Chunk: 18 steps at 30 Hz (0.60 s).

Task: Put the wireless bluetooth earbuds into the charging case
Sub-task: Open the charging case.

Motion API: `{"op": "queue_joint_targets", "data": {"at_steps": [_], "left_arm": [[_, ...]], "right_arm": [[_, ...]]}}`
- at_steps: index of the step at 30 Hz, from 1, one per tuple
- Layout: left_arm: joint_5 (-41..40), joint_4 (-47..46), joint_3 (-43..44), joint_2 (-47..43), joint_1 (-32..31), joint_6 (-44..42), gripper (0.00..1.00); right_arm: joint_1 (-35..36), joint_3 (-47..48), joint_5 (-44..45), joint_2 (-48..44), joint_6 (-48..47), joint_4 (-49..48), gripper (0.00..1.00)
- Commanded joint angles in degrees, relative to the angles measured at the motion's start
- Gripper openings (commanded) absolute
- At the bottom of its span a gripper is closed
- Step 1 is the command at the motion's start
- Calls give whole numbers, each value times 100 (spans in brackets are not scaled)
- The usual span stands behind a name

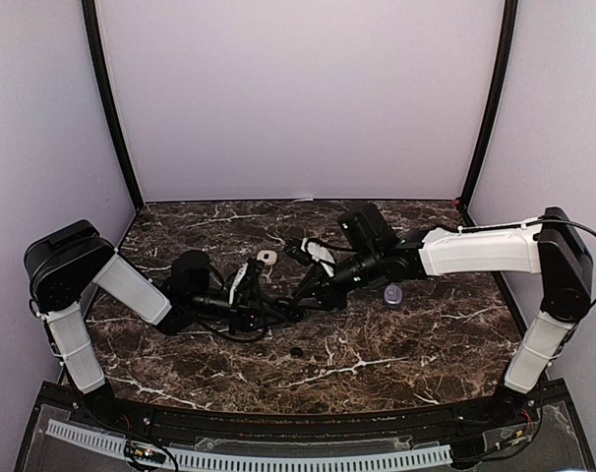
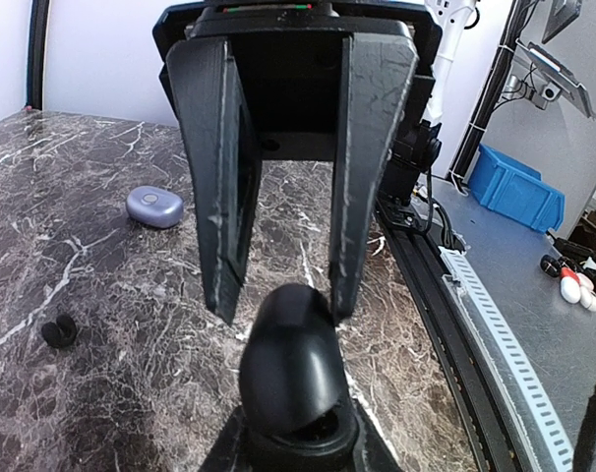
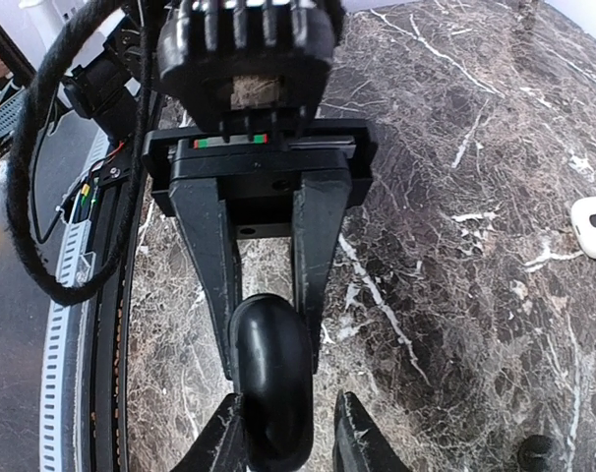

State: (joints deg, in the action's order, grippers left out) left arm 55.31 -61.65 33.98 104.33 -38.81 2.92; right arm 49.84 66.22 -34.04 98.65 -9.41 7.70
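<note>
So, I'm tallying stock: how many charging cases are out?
3. A white one toward the back, a lavender one right of centre, and a black one in the left gripper. Others may be hidden.

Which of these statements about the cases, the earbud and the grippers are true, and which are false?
1. The lavender case lies on the table, touched by nothing. True.
2. A gripper holds the white case. False: it lies free on the table.
3. The black case sits between the fingers of the left gripper. True.
4. The dark earbud is inside the lavender case. False: it lies on the bare table.
</note>
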Motion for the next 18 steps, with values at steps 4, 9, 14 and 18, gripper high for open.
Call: {"op": "queue_joint_targets", "data": {"at_steps": [4, 9, 14, 18], "left_arm": [[345, -74, 74, -85, -92, -124, 0], [345, -46, 83, -96, -100, -118, 0], [328, -8, 102, -86, -97, -108, 0], [305, 16, 125, -78, -96, -66, 0]], "right_arm": [[-158, -65, 418, -218, 86, -375, 30], [-186, -66, 434, -239, 92, -393, 30], [-188, -68, 355, -266, 73, -401, 33], [-190, -249, 293, -330, 38, -425, 35]]}}
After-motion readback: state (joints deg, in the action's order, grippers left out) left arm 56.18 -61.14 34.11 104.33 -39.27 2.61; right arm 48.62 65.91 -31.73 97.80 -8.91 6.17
